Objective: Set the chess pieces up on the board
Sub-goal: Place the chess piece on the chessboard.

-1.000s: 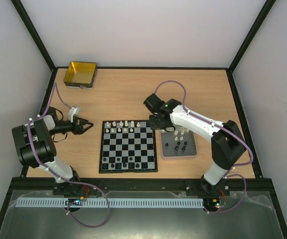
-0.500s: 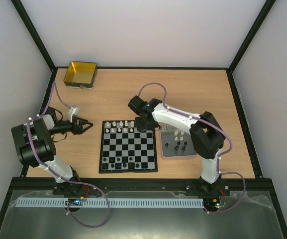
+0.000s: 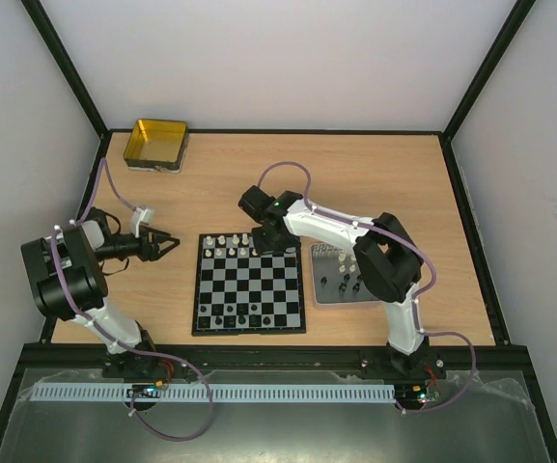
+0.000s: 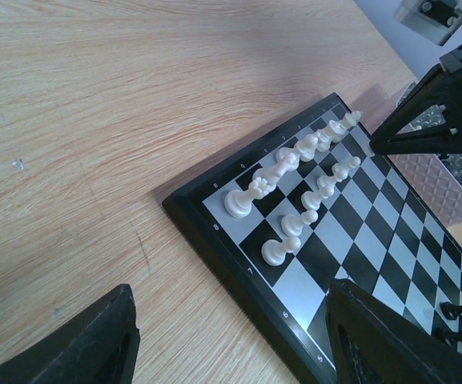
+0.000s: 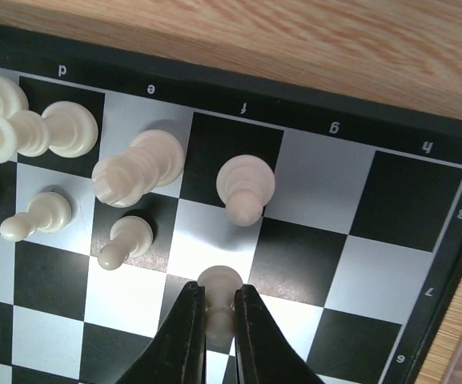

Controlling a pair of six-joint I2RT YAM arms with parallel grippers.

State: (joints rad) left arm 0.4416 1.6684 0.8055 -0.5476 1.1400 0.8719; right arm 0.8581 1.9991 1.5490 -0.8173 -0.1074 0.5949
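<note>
Right arm swung left off the silver tray [image 3: 348,301] since a second ago and is now over the far right part of the board [image 3: 249,285]; left arm about where it was. Its right tool [image 5: 217,296] is closed on a white pawn [image 5: 218,282], fingers pinching the stem, base poking out past the tips; cannot tell whether the base touches the board. Just ahead of the tips: a white piece [image 5: 245,188], upright on the dark f square of the back rank. Ahead and to this tool's left: a taller white piece [image 5: 138,170] on the e square, a small pawn [image 5: 125,240] just short of it on a dark square, more white figures further left, partly cut off. Past the board border ahead is bare counter [image 5: 375,48]. Other side: left tool [image 4: 231,320] open, jaws wide apart, gripping nothing, low over the counter just off the board's left edge. Ahead of it in its wrist view: board corner, then two rows of white pieces [image 4: 307,172] running away from it, with the right tool's dark fingers at the far end of those rows. Near rows of the board carry black pieces [image 3: 230,313], apart from both tools. Silver tray sits just right of the board, a few black and white figures in it. Far left corner of the counter: gold tin [image 3: 157,143], well apart from the rest.
</note>
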